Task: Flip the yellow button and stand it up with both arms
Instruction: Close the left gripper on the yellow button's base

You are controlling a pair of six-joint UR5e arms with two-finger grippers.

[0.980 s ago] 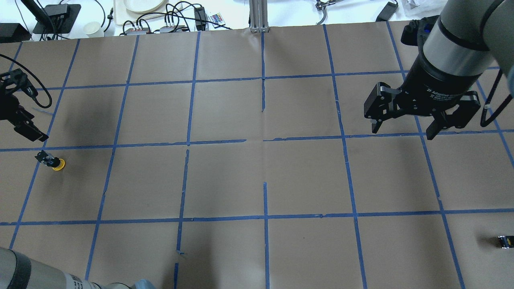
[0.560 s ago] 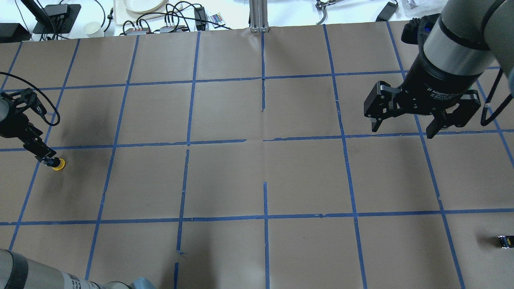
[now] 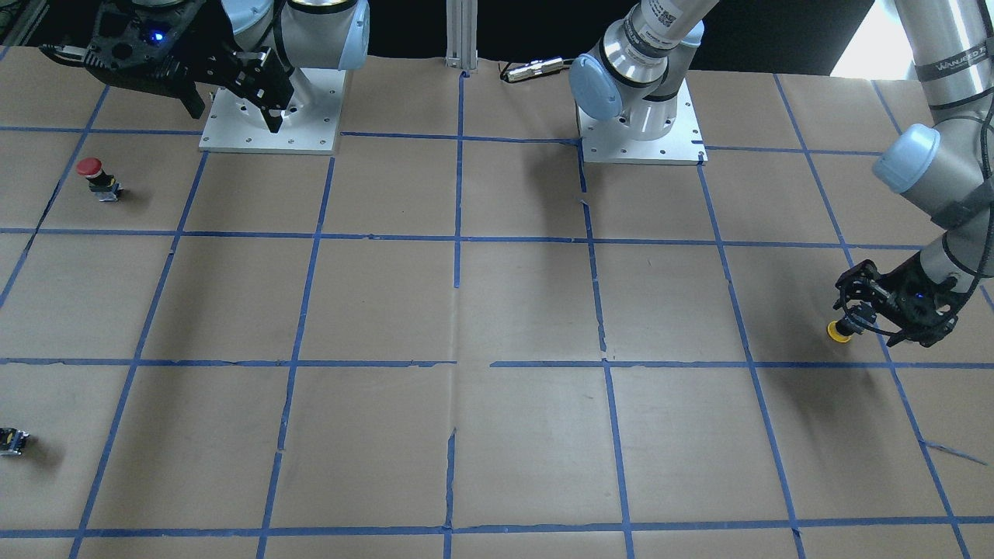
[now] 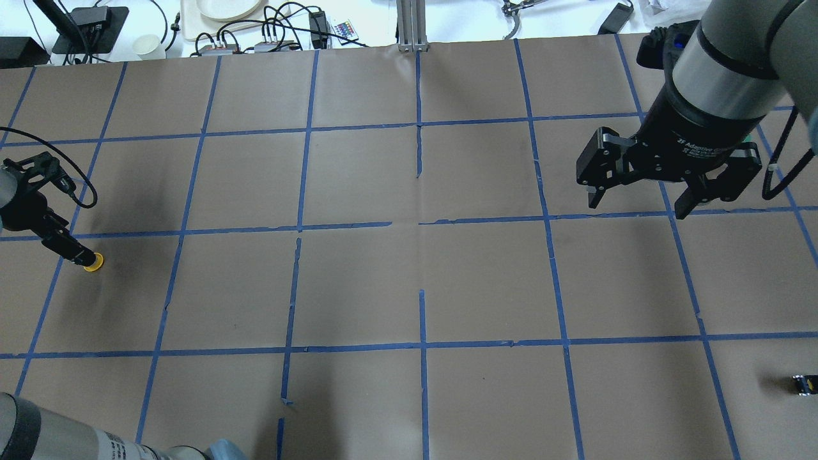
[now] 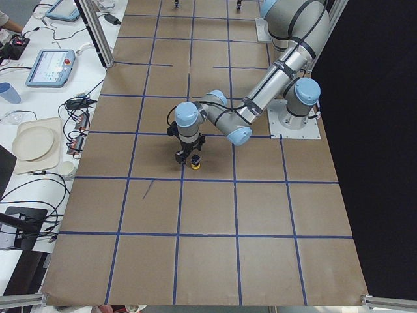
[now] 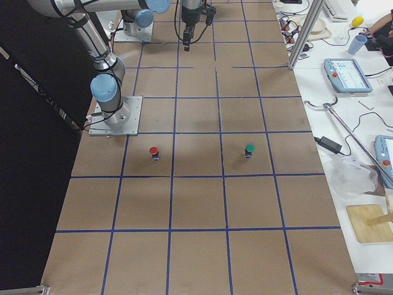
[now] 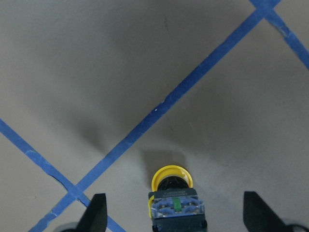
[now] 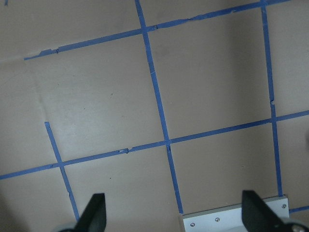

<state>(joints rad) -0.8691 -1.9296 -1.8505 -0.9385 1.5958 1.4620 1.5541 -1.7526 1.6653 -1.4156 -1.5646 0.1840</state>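
**L hand down over yellow button**

L hand has dropped onto it since a sec ago: fingers apart, either side of its base, not clamped yet. Button stands upside down on worktop. R hand spread, well away. Grasp prob. next.

- At the table's left edge: button, between the spread fingers of the left gripper.
- Above the far right: right gripper, fingers apart.
- At the right edge: base of one of the other two buttons.
- Toward the right end: second button and third button, well apart.
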